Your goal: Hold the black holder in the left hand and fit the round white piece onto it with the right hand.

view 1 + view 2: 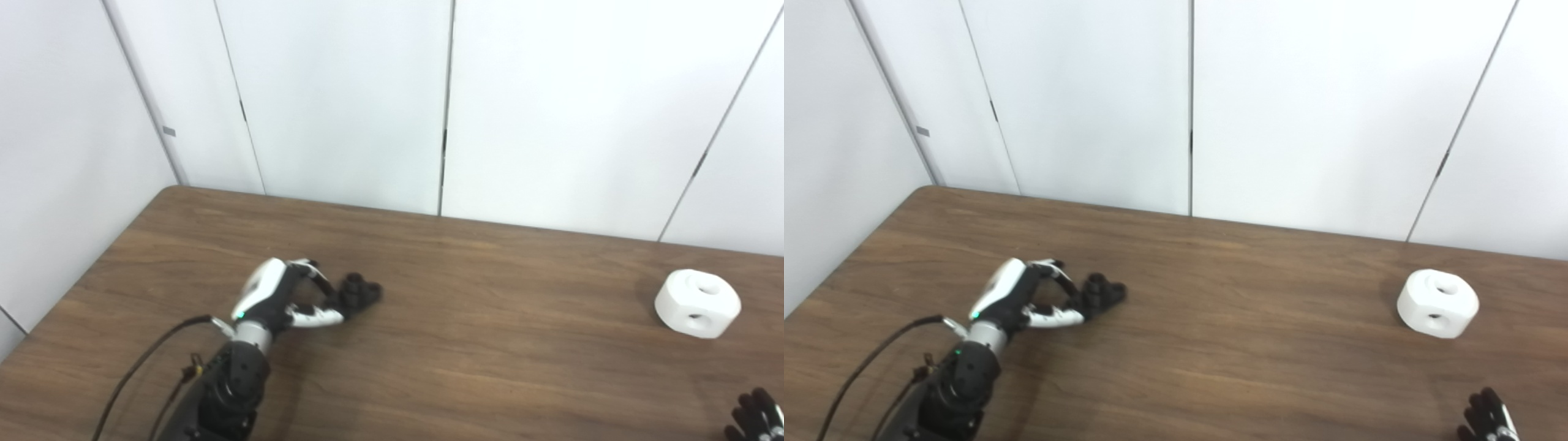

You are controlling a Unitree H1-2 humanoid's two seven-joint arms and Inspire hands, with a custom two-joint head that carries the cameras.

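Left robot hand (288, 300) reaches toward the tabletop's (465, 343) middle, fingers and thumb closing around the black holder (360, 291) that rests there. Right robot hand (1487, 418) barely shows at the near right corner, state unclear. White piece (697, 302) sits toward the right edge.

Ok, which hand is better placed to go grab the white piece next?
The right hand: it waits near the round white piece, while the left hand is far across the table at the black holder.
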